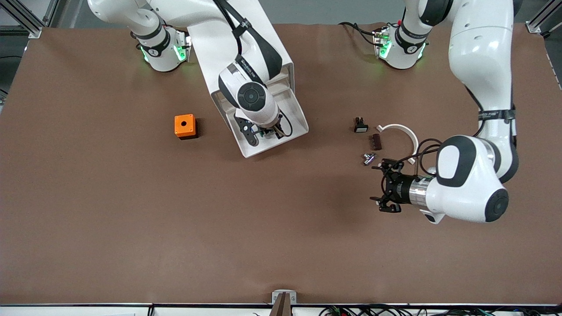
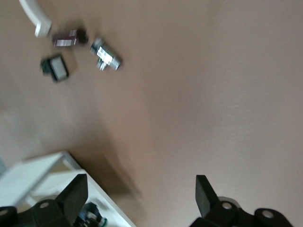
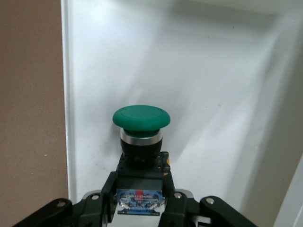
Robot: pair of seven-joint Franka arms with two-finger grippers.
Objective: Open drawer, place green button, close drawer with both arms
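I am viewing a brown table (image 1: pixel 131 228) with cables running along its near edge. The left gripper (image 1: pixel 381 186) is hovering over bare surface with its fingers (image 2: pixel 71 196) spread wide and holding nothing. Just farther from the camera, a silver metal part (image 1: pixel 368 158), a dark block (image 1: pixel 376 141), a black switch (image 1: pixel 360 126) and a white curved piece (image 1: pixel 401 130) are lying close together. An orange box (image 1: pixel 185 126) is sitting toward the right arm's end. The right gripper (image 3: pixel 142 198) is reaching into the open drawer (image 1: pixel 295 115), its fingers clamping the button (image 3: pixel 141 130) by its black-and-blue body, green cap over the white tray floor.
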